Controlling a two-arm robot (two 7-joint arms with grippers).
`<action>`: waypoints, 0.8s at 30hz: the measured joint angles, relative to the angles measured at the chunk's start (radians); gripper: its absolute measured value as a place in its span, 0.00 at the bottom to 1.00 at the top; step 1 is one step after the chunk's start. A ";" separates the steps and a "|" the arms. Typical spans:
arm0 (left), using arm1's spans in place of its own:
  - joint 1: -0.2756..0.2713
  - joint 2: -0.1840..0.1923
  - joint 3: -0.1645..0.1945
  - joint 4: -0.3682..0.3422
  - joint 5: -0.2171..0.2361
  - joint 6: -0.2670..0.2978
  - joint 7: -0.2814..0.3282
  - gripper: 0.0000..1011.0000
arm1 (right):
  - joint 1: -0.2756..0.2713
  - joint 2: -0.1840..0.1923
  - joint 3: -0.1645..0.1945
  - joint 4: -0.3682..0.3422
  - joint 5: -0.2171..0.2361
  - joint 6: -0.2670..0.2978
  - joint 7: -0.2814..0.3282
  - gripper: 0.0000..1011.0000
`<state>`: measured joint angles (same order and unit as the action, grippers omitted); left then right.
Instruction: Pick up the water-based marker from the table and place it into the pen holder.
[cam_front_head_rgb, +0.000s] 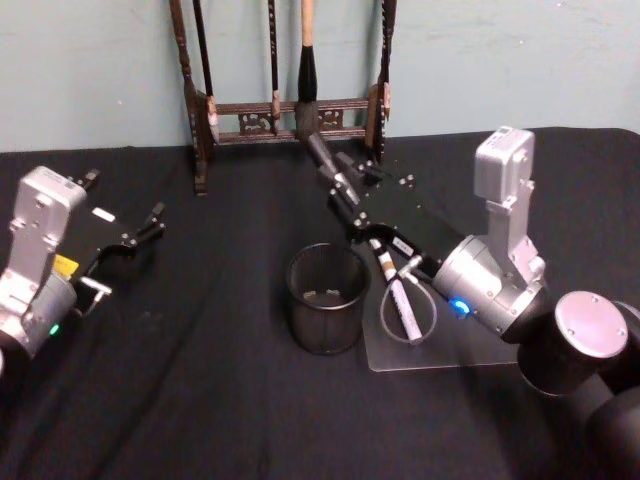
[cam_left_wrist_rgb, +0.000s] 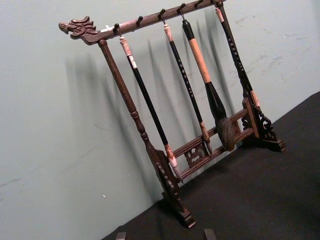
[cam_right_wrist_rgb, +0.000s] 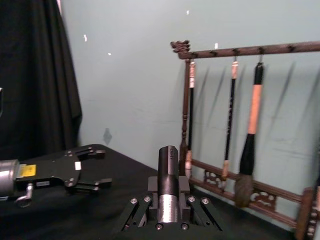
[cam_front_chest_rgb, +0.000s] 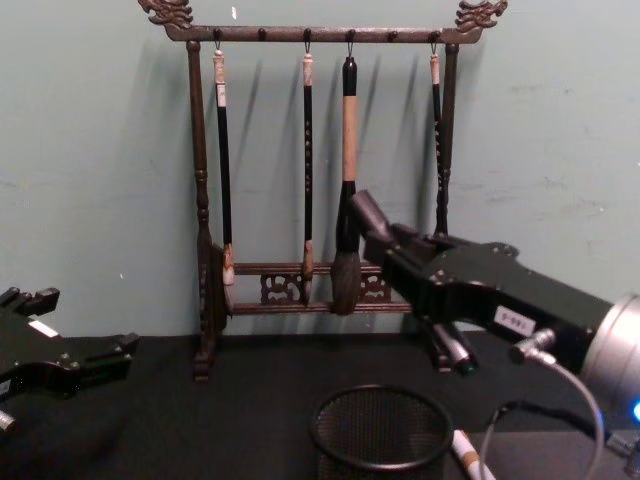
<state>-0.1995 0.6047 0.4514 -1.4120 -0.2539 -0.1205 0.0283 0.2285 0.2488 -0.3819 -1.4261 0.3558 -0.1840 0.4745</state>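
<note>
Dark wooden brush rack (cam_front_chest_rgb: 270, 33) up against the pale green wall (cam_front_chest_rgb: 560, 150), four calligraphy brushes (cam_front_chest_rgb: 347, 200) hanging, clear sheet (cam_front_head_rgb: 460, 350) flat on the tabletop.

We lose the top of the brush rack (cam_front_head_rgb: 250, 105) past the head view's twelve o'clock edge. At three o'clock of the pen holder (cam_front_head_rgb: 327, 298), the white pen (cam_front_head_rgb: 402, 302) runs under the right arm, so its far end is hidden. In the chest view the pen holder's base is cut off at six o'clock. We see the marker (cam_right_wrist_rgb: 168, 165) with its lower end sticking out below the right gripper (cam_right_wrist_rgb: 168, 195), its embossed print too small to read.
</note>
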 joint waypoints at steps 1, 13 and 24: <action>0.000 0.000 0.000 0.000 0.000 0.000 0.000 0.99 | 0.002 -0.002 -0.003 0.004 0.002 0.000 0.002 0.24; 0.000 0.000 0.000 0.000 0.000 0.000 0.000 0.99 | 0.021 -0.016 -0.045 0.048 0.034 0.016 0.023 0.24; 0.000 0.000 0.000 0.000 0.000 0.000 0.000 0.99 | 0.022 -0.018 -0.067 0.070 0.042 0.024 0.023 0.24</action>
<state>-0.1995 0.6047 0.4514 -1.4119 -0.2539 -0.1205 0.0283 0.2501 0.2305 -0.4489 -1.3557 0.3977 -0.1599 0.4978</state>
